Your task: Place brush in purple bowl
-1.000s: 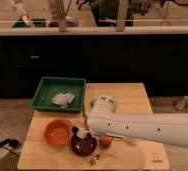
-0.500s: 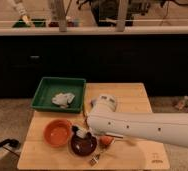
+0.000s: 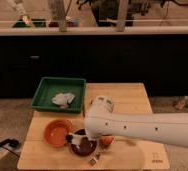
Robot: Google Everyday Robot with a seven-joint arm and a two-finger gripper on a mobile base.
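Camera view: gripper [image 3: 82, 134] hovers over the glossy maroon-purple round bowl [image 3: 83, 149]; grip state cannot be determined. The small black-headed brush [image 3: 69, 137] lies at the bowl's 10 o'clock rim.

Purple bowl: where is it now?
Camera view: the purple bowl sits near the table's front edge, just right of the orange bowl, with the gripper right above its left rim.

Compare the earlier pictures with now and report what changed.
Nothing has visibly moved. The gripper stays low over the left rim of the purple bowl, with the brush beside it there. The orange bowl, green tray and white cloth lie as before.
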